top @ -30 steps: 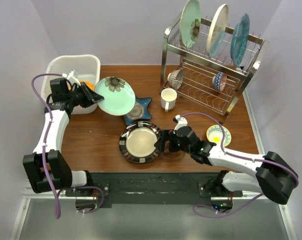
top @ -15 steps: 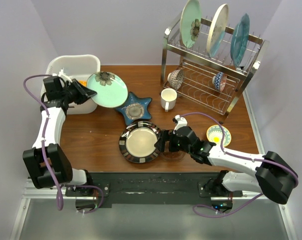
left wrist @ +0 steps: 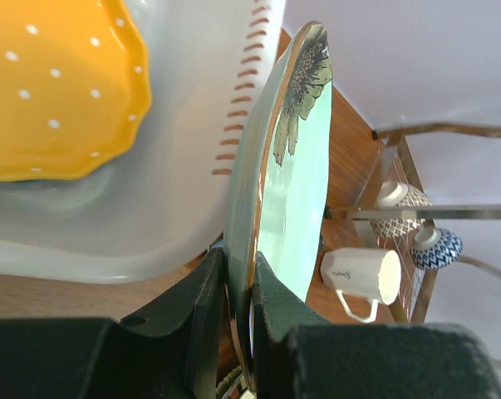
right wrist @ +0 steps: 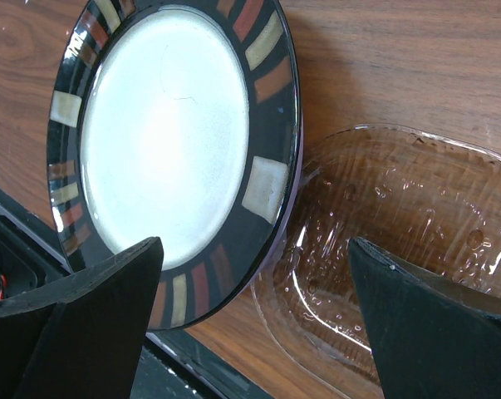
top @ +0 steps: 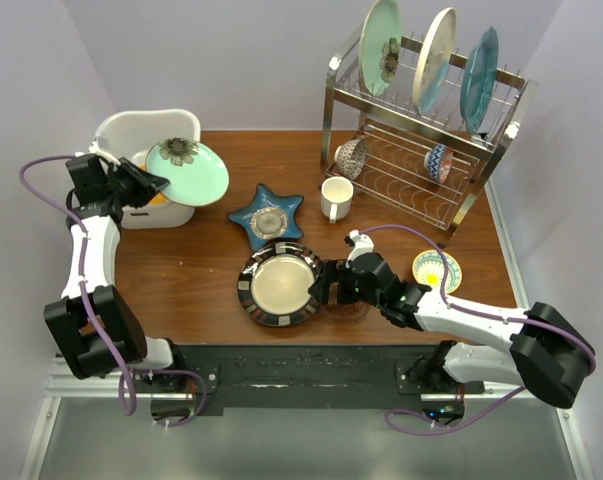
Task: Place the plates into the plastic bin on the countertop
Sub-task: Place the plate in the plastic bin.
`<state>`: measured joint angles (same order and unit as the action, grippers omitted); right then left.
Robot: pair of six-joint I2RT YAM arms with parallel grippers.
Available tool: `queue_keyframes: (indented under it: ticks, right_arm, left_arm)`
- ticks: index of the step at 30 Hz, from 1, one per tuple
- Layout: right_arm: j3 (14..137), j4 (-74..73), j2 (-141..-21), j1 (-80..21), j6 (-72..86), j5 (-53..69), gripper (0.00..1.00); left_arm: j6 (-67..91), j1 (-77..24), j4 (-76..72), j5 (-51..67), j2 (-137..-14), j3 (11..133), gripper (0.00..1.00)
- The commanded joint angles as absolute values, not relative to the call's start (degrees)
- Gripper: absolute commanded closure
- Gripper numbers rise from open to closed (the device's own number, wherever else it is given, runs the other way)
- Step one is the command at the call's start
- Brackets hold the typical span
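Rack (top: 406,185) holds three upright plates (top: 434,60), two bowls (top: 352,157).

Up the left side of the frame the left arm (top: 89,250) rises with its elbow bent and its wrist turned toward the right. The left gripper (top: 149,186) is pinched on the rim of the green plate (top: 186,172), one of its fingers (left wrist: 204,307) on each side. The right arm (top: 471,315) lies low across the lower right, reaching toward centre. The right gripper (top: 326,283) points down, jaws spread wide.
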<state>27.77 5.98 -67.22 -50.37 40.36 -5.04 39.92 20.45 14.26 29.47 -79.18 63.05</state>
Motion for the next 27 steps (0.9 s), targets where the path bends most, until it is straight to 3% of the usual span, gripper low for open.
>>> queue_keyframes:
  ticks: [1,27]
  right_arm:
    - [29.36,6.59,-66.97,-50.54,39.55,-6.15,0.04]
    - [30.06,6.77,-68.99,-50.63,39.29,-5.27,0.04]
  left_arm:
    - [41.66,22.23,6.77,29.27,-77.87,66.36,1.0]
    - [43.33,30.76,5.71,20.66,-81.21,64.6,1.0]
